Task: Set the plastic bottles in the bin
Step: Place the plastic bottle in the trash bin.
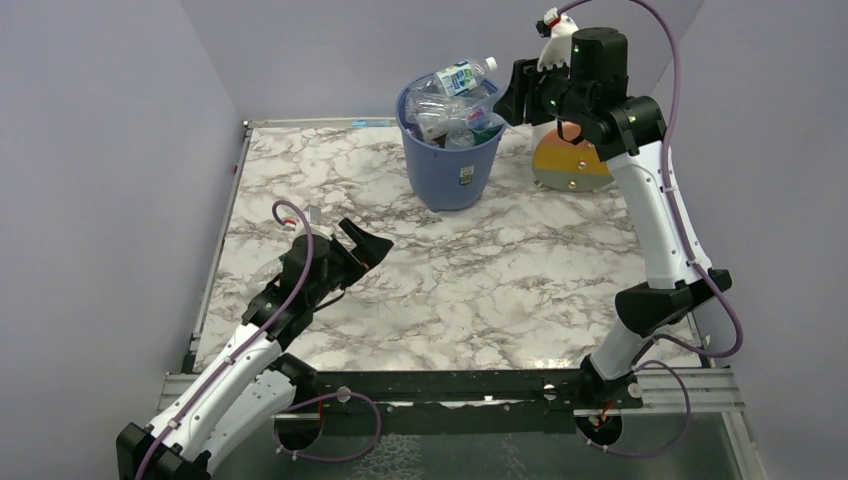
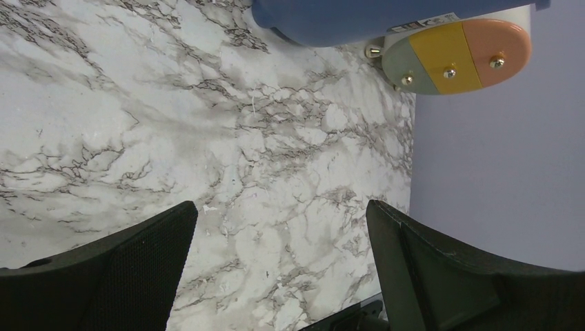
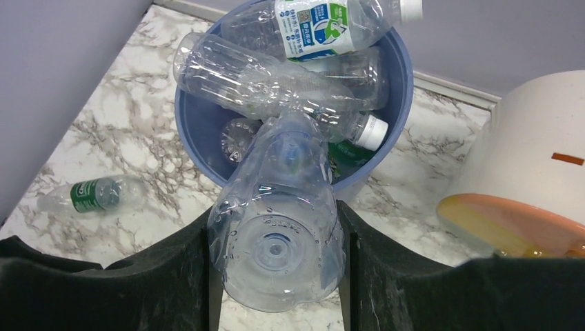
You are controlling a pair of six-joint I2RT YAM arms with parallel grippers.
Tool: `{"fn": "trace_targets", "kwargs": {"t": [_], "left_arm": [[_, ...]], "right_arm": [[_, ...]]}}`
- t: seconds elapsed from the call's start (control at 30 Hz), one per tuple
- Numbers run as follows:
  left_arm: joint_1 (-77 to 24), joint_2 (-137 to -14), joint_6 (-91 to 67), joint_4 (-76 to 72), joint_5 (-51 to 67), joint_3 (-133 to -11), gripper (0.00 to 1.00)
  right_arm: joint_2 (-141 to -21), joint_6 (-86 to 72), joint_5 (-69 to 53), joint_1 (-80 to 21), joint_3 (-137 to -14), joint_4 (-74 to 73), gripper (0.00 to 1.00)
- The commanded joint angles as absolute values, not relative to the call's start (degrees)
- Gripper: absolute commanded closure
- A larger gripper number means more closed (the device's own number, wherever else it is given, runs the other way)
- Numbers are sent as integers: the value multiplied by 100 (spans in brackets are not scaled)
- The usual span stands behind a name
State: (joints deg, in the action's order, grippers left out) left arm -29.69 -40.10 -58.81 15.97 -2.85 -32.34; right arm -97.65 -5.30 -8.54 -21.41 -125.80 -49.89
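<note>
The right gripper (image 3: 274,210) clamps a clear bottle (image 3: 276,258) at its base end over the blue bin (image 1: 447,172), which is heaped with bottles (image 3: 276,76). The left gripper (image 1: 366,243) hangs wide open, empty, above the tabletop (image 1: 480,280).

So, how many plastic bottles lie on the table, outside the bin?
1. A green-labelled bottle lies on the table beside the bin, near the wall. Others may be hidden behind the bin.

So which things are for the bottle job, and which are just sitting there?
For the job:
blue bin
bottles piled in it
clear bottle in the right hand
green-label bottle lying on the table

Just lying about:
cream drum with the coloured end
</note>
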Motion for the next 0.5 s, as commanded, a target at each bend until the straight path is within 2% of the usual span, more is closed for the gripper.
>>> {"fn": "trace_targets", "kwargs": {"t": [0.0, 0.17, 0.47], "left_arm": [[-2951, -3928, -5810, 1441, -225, -3314, 1], [-2953, -3983, -5815, 1410, -190, -3300, 1], [-2953, -4030, -5835, 1335, -164, -3270, 1]], "right_arm": [[-9700, -352, -1067, -2032, -12519, -5115, 54], [-9639, -313, -1132, -1950, -12494, -5122, 53], [-9843, -382, -2137, -1775, -12461, -5062, 51]]}}
